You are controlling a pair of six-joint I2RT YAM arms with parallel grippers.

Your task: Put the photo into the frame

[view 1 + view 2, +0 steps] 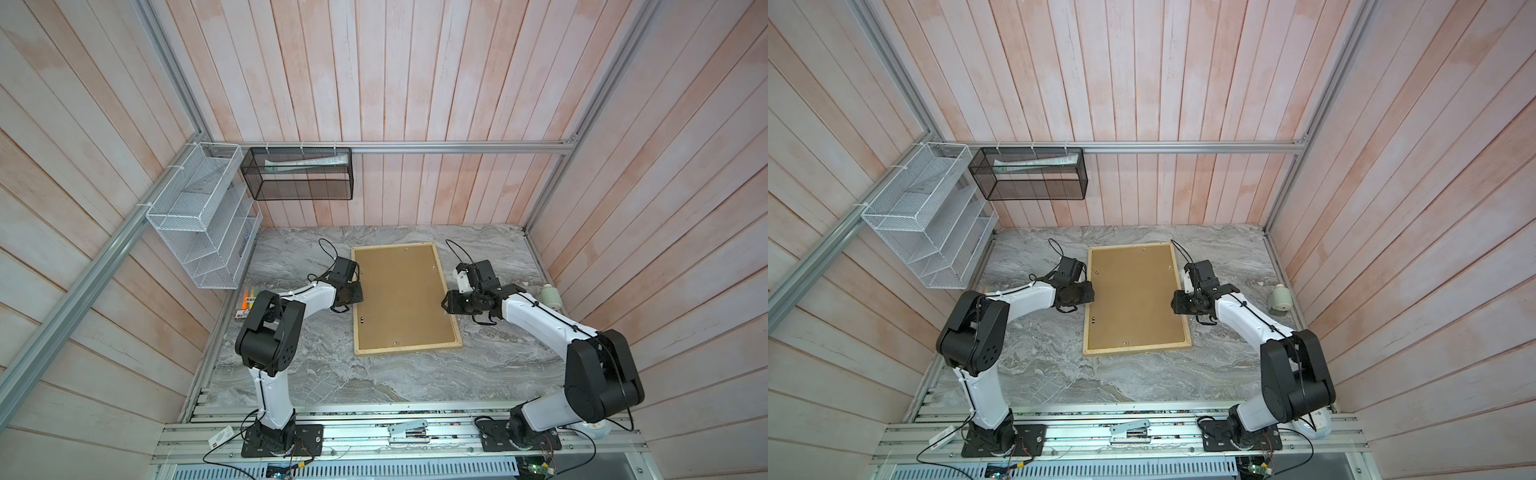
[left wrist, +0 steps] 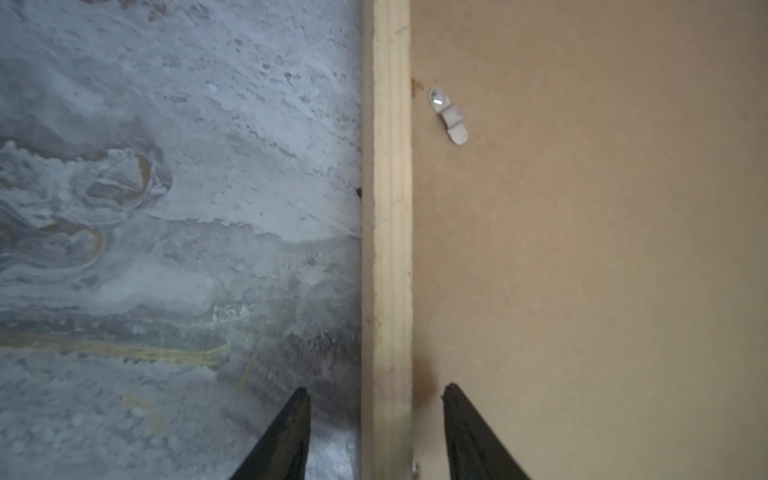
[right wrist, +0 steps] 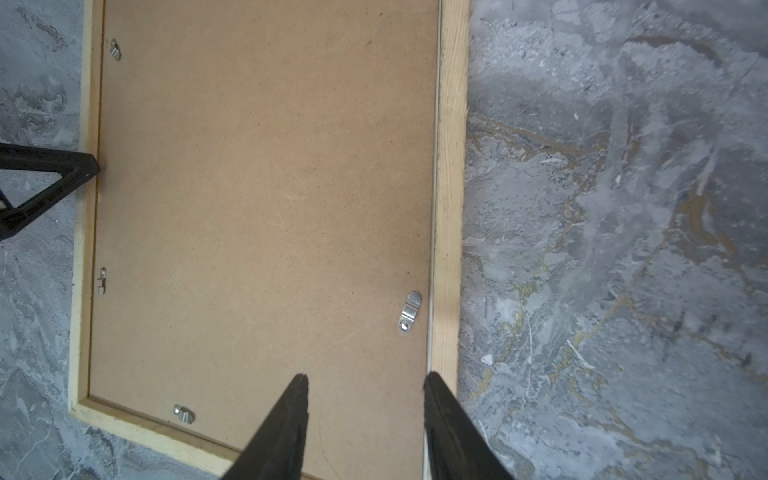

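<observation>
Frame (image 1: 407, 348) lay back-up on desk (image 1: 311, 374), looked stiff and light; grip the rails. Left gripper (image 2: 376, 390) straddled one rail, jaws apart; right gripper (image 3: 365, 376) parted, empty.

The frame (image 3: 449, 166) is pale bare wood, matt, with fine grain. Inside the frame, the board (image 3: 266, 208) is brown fibreboard, matt and finely speckled, with small shiny metal clips (image 3: 410, 311). Under the frame, the table (image 3: 623, 208) looks like grey marble with gold veins and a dull sheen. Beyond the frame, the planks (image 1: 415, 83) are whitewashed pinkish wood. The white basket (image 1: 187, 208) and black basket (image 1: 299, 187) are wire mesh, and the rail (image 1: 457, 146) is brushed metal.
</observation>
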